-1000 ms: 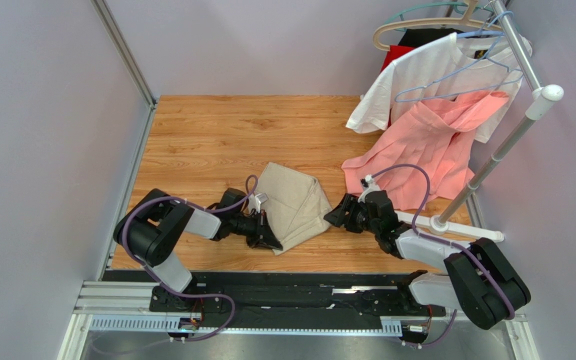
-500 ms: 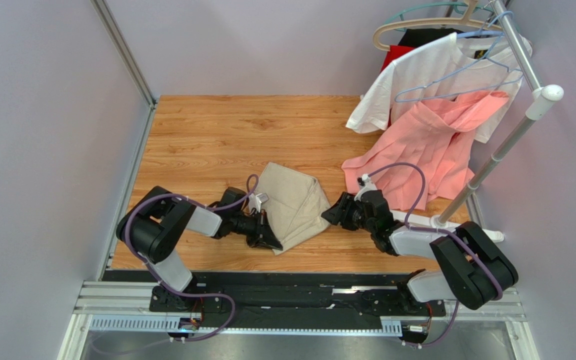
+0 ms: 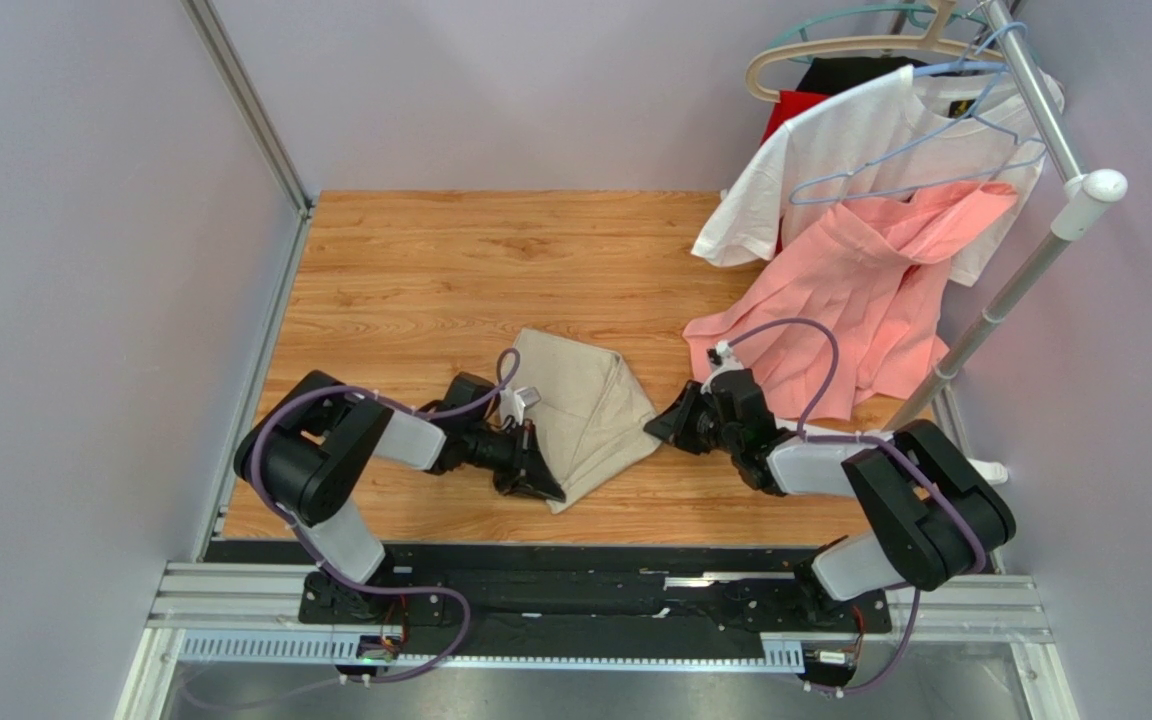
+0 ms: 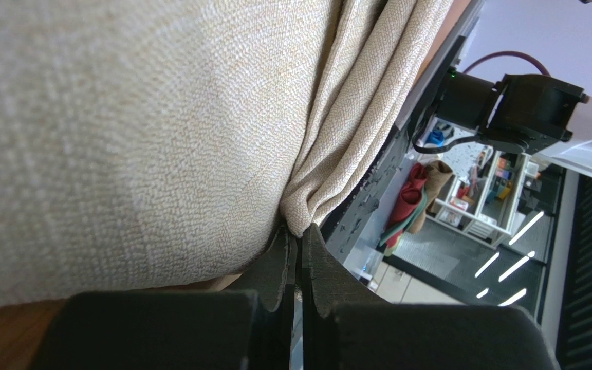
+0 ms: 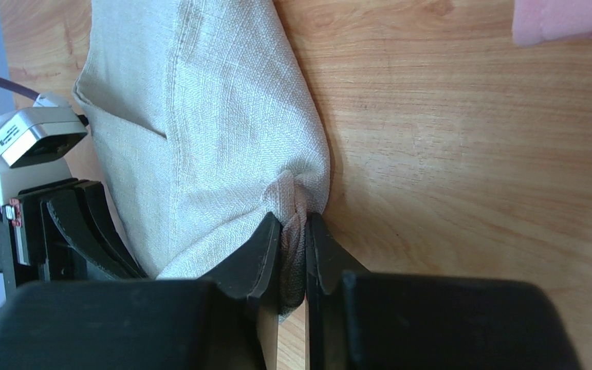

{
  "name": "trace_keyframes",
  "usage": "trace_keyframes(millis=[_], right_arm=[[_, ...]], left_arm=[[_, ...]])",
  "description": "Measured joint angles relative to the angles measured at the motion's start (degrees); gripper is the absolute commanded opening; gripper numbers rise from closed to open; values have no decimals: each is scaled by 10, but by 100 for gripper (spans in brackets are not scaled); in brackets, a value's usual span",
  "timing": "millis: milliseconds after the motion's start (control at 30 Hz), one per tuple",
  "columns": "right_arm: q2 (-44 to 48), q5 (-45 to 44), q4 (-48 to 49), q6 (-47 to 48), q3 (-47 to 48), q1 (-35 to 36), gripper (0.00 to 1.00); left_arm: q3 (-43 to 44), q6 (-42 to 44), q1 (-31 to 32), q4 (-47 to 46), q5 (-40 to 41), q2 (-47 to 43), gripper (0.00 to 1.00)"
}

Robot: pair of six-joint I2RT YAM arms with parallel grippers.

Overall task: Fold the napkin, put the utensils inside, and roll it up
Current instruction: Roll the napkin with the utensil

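The beige napkin [image 3: 585, 408] lies folded on the wooden table [image 3: 432, 270] between the two arms. My left gripper [image 3: 542, 483] is shut on the napkin's near corner, the cloth [image 4: 199, 116] bunched at its fingertips [image 4: 285, 248]. At the napkin's right corner my right gripper [image 3: 663, 426] has its jaws shut on a pinch of cloth [image 5: 199, 116], the fabric bunched between its fingers [image 5: 318, 239]. The utensils are out of view.
A salmon-pink garment [image 3: 853, 300] and a white T-shirt [image 3: 838, 143] hang from a rack [image 3: 1056, 240] at the right, the pink hem resting on the table just behind the right gripper. The side walls stand close on both sides.
My right gripper has moved left to the napkin's right corner and shut on it. The napkin's right edge has shifted slightly. The left arm has not moved.
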State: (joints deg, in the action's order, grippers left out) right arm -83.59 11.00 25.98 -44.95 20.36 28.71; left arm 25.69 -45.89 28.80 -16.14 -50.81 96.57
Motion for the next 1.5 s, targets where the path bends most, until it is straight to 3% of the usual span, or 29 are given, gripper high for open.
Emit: trace_keyframes(millis=[67, 100, 200, 400, 533, 667, 933, 1167, 1500], right_arm=[[0, -5, -25, -3, 13, 0, 0], [1, -7, -43, -5, 21, 0, 0], [2, -19, -105, -7, 52, 4, 0], [2, -52, -231, -6, 113, 5, 0], [-9, -73, -324, -5, 164, 5, 0], [-26, -98, -407, -4, 218, 5, 0], [-73, -111, -523, -2, 305, 5, 0], [-107, -108, -595, 3, 358, 5, 0], [-150, -86, -637, 12, 405, 3, 0]], left_arm=[[6, 11, 1, 20, 9, -8, 16], [10, 18, 2, 35, 18, -15, 31], [24, 46, 5, 90, 54, -48, 50], [64, 116, 12, 221, 209, -184, 60], [95, 158, 69, 275, 342, -262, 61], [139, 217, 198, 283, 483, -293, 61], [129, 332, 328, 187, 608, -281, 61], [115, 420, 399, 83, 665, -207, 61], [94, 490, 428, -28, 673, -113, 61]])
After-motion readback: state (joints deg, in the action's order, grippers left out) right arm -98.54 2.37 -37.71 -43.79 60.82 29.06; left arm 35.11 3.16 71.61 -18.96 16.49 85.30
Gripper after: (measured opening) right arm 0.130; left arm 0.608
